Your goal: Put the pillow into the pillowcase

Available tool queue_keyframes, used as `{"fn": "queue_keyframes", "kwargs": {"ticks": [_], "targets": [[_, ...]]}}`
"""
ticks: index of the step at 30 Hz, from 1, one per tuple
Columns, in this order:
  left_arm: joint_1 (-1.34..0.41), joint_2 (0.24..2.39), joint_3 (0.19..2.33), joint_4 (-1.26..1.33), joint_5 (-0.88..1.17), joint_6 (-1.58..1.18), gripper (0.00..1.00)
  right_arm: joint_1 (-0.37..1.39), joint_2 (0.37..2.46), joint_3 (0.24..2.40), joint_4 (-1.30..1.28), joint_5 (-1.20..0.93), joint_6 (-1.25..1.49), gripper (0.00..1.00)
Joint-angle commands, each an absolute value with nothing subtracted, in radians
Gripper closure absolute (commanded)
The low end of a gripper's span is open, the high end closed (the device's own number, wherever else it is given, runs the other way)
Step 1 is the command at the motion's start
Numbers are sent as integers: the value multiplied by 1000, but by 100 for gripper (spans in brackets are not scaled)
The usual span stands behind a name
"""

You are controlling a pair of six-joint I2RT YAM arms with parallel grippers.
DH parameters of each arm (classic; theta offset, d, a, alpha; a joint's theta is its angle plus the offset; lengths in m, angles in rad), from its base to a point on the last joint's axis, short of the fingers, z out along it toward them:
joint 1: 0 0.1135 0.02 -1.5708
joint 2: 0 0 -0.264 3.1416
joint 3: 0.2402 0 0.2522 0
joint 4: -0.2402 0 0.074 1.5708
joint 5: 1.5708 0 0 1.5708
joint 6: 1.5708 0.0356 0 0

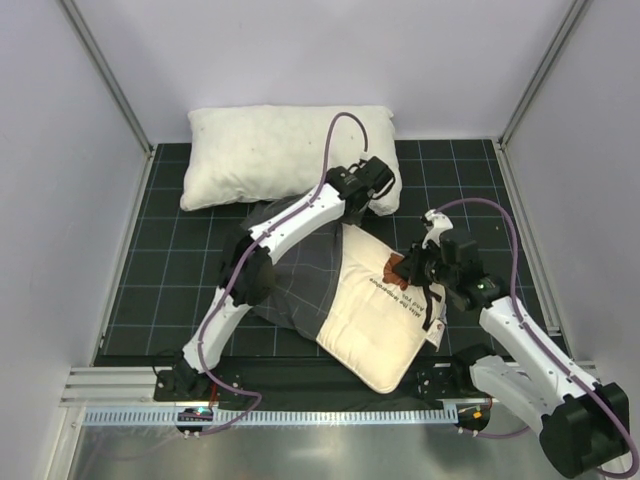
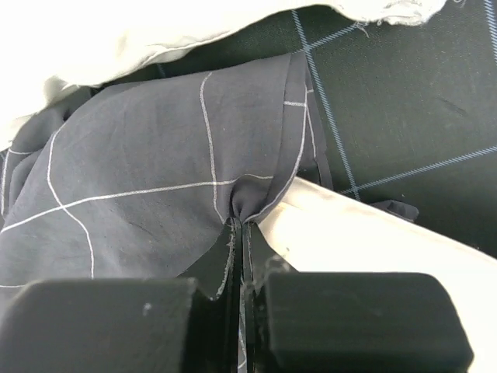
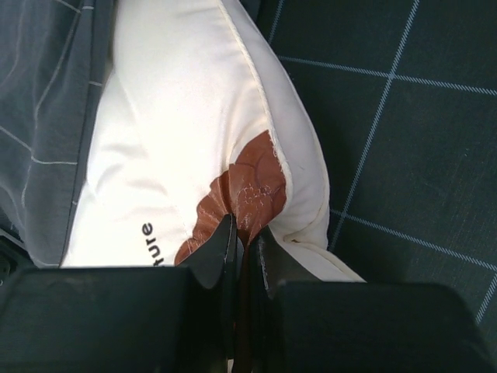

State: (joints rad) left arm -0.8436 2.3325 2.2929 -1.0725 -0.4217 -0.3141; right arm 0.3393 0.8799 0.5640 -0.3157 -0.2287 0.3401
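Pillowcase [image 2: 132,155] edge is pinched tight in the left tool [image 2: 239,221], and the right tool [image 3: 245,229] is clamped on the pillowcase's cream part at its brown print [image 3: 250,177].

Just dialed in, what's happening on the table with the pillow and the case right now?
The left gripper is pinched shut on an edge of the dark grey part of the pillowcase, close to the big white pillow at the back. The right gripper is shut on the cream part of the pillowcase, right at its brown bear print. All of the white pillow lies outside the case.
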Motion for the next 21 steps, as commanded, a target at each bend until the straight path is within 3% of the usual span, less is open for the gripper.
{"fn": "queue_keyframes", "kwargs": {"ticks": [1, 15, 21], "targets": [[-838, 2248, 2330, -1077, -396, -287, 100, 350, 807, 635, -233, -342, 316, 96], [-995, 1720, 2247, -939, -109, -341, 100, 359, 647, 1112, -480, -426, 242, 96], [-1058, 1586, 2230, -826, -3, -380, 100, 360, 676, 1169, -470, -511, 287, 96]]}}
